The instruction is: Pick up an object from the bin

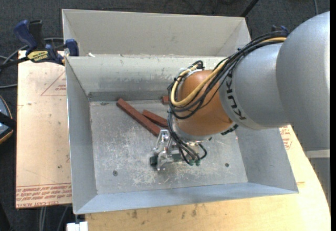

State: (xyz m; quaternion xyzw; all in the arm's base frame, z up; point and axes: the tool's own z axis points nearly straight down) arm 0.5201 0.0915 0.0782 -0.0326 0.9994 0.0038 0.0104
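Down toward the front middle of the grey metal bin [79, 135], our gripper [164, 155] sits low over the scuffed floor, and we cannot tell whether it touches that floor. Our arm [273, 88] comes in from the right, with the orange cover [202, 104] on its wrist and a bundle of black and yellow cables [181, 101] looped across it. How far our gripper is open we cannot tell, since the metal parts and wiring at its tip run together from this angle. What, if anything, it has hold of we cannot tell either. The things nearest to us are reddish-brown bars, slim and straight-edged, with flat faces like strips of wood or plastic. The long bar [137, 113] lies flat on the floor, slanting from the back left down toward the middle. Its lower end is near our gripper's upper side, but whether the two touch we cannot tell. A shorter bar [155, 118] of the same colour lies just beside it on the right, running almost parallel. A third piece [165, 100], the same reddish brown, shows at the foot of the back wall, partly hidden behind the orange cover. All three lie in the back half of the floor, while the patch around our gripper looks like bare grey metal flecked with pale scratches.
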